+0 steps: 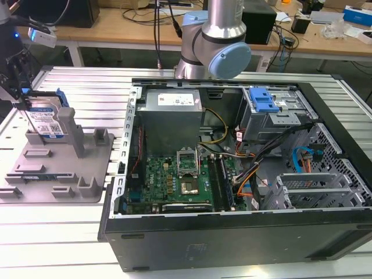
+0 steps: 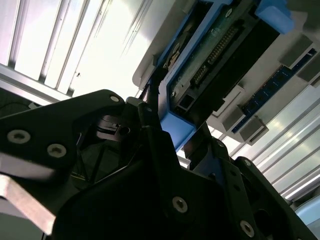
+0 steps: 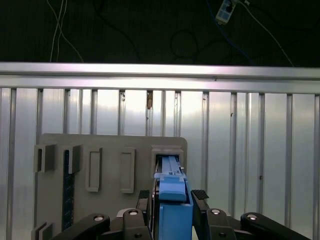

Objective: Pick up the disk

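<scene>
First wrist view: the gripper (image 3: pixel 172 200) jaws are clamping the disk (image 3: pixel 172 197), its barcode label print being unreadable, above the grey holder (image 3: pixel 107 150).

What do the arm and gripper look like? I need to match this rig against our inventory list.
The arm is a silver metal tube with pale blue round joint caps, seen in the exterior view. The gripper is matte black in both wrist views, built of angular linkage plates joined by silver screws, ending in narrow black fingers. A black cable runs beside the arm.
</scene>
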Tool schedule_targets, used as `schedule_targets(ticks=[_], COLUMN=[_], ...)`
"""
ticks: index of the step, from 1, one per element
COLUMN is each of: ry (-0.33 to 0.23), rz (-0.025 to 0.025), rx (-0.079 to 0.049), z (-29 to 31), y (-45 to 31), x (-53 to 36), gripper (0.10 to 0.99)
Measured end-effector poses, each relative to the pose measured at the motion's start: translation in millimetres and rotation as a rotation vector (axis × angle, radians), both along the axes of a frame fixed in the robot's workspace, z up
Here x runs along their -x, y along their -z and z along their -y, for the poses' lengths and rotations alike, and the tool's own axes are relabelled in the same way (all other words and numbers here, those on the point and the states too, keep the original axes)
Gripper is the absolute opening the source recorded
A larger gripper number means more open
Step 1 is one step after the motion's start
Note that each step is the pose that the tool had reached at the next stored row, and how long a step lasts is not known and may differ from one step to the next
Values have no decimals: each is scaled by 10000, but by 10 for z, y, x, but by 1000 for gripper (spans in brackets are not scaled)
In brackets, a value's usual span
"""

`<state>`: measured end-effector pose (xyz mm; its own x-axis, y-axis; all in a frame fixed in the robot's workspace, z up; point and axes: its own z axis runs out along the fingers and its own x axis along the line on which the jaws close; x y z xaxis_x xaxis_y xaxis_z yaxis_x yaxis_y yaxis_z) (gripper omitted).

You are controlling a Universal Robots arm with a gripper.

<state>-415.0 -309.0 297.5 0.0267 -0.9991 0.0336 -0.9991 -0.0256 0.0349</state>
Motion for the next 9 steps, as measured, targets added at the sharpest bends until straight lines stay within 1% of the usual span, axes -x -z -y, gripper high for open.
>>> schedule_targets(ticks=[1, 2, 9], ry=[1, 1, 0], rz=[-1, -1, 0], rx=[0, 0, 0], z=[0, 0, 0], y=[1, 2, 8], x=[0, 0, 0], gripper=[443, 376, 369])
